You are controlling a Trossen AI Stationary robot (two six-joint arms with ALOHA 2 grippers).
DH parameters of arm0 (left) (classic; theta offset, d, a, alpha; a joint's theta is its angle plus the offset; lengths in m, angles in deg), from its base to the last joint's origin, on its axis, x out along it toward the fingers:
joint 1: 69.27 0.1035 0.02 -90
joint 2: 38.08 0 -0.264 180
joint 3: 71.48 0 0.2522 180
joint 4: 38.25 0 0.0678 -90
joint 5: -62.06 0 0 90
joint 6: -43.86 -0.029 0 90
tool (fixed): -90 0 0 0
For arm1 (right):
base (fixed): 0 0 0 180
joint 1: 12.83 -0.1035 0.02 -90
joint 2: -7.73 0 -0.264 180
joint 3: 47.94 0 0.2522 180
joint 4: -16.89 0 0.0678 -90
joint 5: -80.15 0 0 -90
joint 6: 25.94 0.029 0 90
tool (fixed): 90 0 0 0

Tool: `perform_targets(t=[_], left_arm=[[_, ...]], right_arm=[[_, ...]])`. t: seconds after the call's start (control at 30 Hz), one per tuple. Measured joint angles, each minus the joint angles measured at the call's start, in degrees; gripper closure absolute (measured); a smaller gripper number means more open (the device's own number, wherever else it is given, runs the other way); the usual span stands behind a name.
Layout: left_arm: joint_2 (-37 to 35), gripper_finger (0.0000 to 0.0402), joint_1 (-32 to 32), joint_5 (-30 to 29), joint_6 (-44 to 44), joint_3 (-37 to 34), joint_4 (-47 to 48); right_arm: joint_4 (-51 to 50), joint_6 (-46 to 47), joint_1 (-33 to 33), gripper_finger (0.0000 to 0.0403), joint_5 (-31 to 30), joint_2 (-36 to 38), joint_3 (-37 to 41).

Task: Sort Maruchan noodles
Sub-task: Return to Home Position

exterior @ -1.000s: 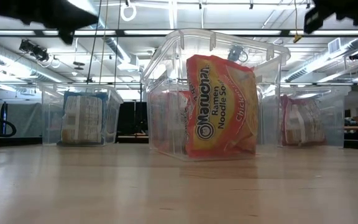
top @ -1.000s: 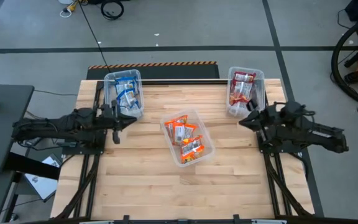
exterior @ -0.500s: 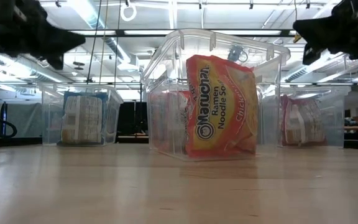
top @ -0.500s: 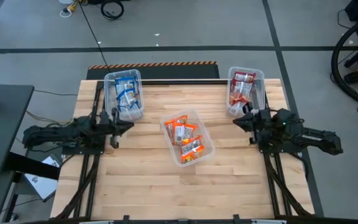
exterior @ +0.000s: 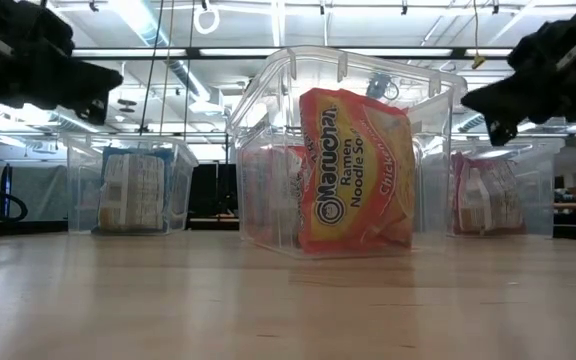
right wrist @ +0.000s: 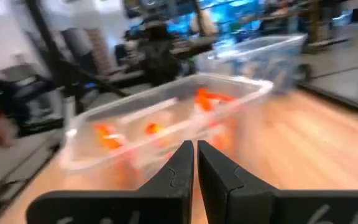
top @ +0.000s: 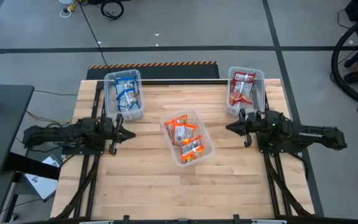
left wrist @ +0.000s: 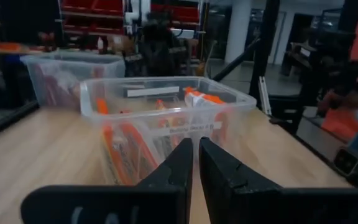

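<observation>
Noodles (top: 184, 133) look sorted. Left gripper (top: 128, 132) and right gripper (top: 230, 128), both pressed together and empty, flank the middle bin (top: 207, 152); next, both should simply park.

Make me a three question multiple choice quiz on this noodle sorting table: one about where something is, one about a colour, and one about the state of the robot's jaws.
1. Where are the orange packets?
A. in the middle bin
B. on the floor
C. held by an arm

2. What colour are the noodle packs in the right bin?
A. blue
B. dark red
C. green

3. How do the jaws of the left arm and the right arm stand?
A. shut and empty
B. wide open
C. shut on a packet

Answers:
1 A: the high view shows them lying inside the middle bin.
2 B: they show dark red from above.
3 A: each wrist view shows its fingers almost touching, with nothing between them.
</observation>
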Motion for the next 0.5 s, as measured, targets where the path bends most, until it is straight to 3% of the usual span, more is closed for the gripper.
perform_targets(t=[0.17, 0.5], left_arm=[[2.2, 0.0367, 0.0, -1.0, 4.7, 0.0, -0.5], [2.2, 0.0367, 0.0, -1.2, 4.8, 0.0, -1.4]], right_arm=[[-1.2, -5.6, -2.7, 0.0375, -4.2, -3.9, 0.0], [-1.2, -6.5, -2.8, 0.0378, -3.6, -5.1, 0.0]])
